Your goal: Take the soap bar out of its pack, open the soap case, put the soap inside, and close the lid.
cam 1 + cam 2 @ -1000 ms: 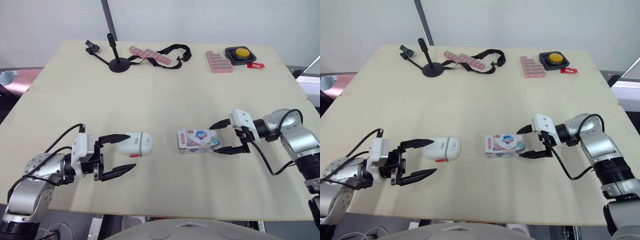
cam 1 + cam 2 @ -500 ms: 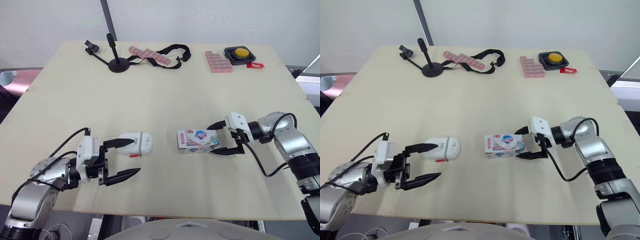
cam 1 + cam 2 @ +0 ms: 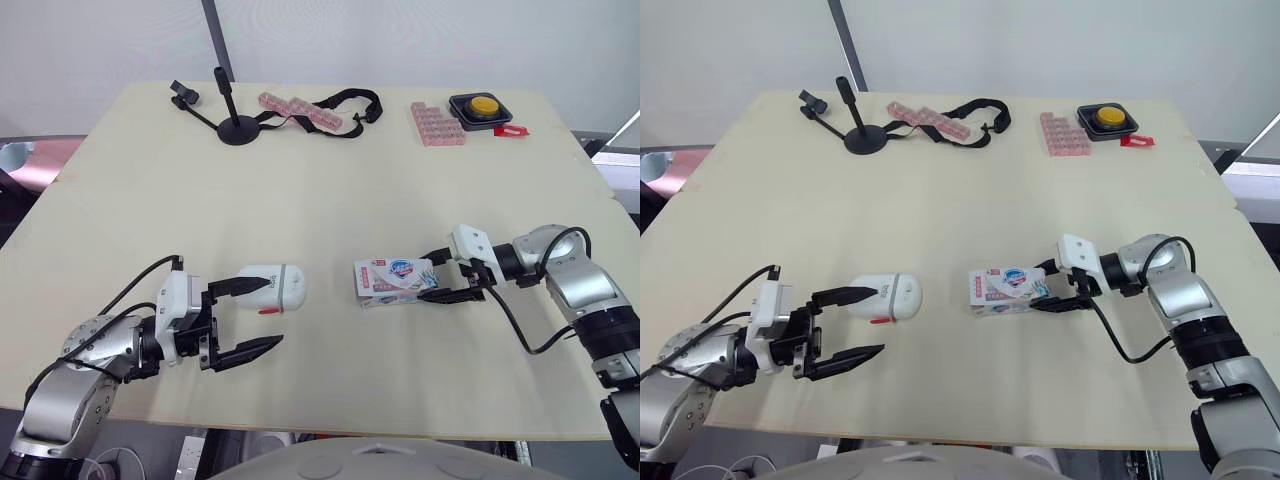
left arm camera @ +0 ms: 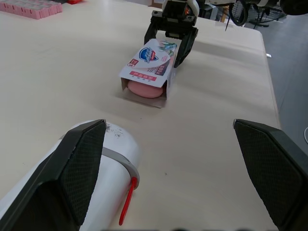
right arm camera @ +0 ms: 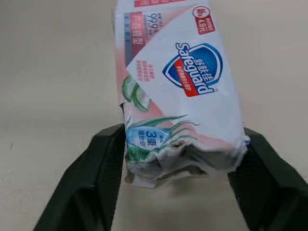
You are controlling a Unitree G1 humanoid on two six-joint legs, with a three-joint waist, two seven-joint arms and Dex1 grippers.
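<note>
The soap pack (image 3: pixel 395 282), white with a blue logo, lies flat on the table right of centre. Its open end faces my left arm, and the pink soap bar (image 4: pixel 144 90) shows inside. My right gripper (image 3: pixel 430 284) is closing on the pack's far right end, one finger at each side (image 5: pixel 108 163). The white soap case (image 3: pixel 274 287) with a red latch lies left of centre. My left gripper (image 3: pixel 270 313) stands open beside it. Its upper finger (image 4: pixel 82 168) hovers over the case's near end, and the lower one is over bare table.
At the back stand a black tripod stand (image 3: pixel 237 127), a black strap (image 3: pixel 350 100) with a pink pill organiser (image 3: pixel 300 108), a second pink organiser (image 3: pixel 437 125) and a yellow button box (image 3: pixel 482 107). Bare tabletop (image 3: pixel 320 200) lies between those and the two arms.
My right gripper's fingers have drawn in from wide open around the pack's end. My left gripper slid a little toward the soap case and stayed open.
</note>
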